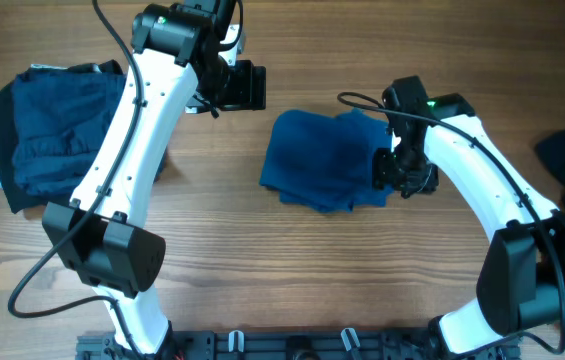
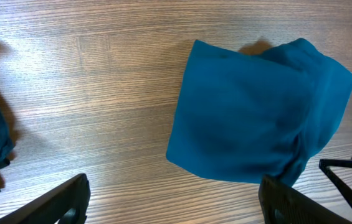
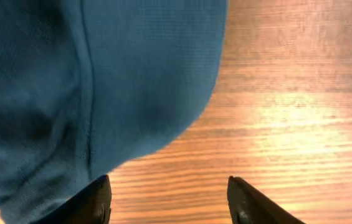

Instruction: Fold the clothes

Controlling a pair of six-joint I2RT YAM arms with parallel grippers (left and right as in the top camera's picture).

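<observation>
Shirt (image 1: 322,160) of fine blue knit lies folded rectangular.

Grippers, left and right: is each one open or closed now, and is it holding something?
Left gripper: open, holding nothing.
Right gripper: open, at the edge of the blue shirt, not gripping it.

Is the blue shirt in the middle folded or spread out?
Folded. The blue shirt is a compact rectangle, no sleeves or collar showing; its right side bunches beside the right gripper.
</observation>
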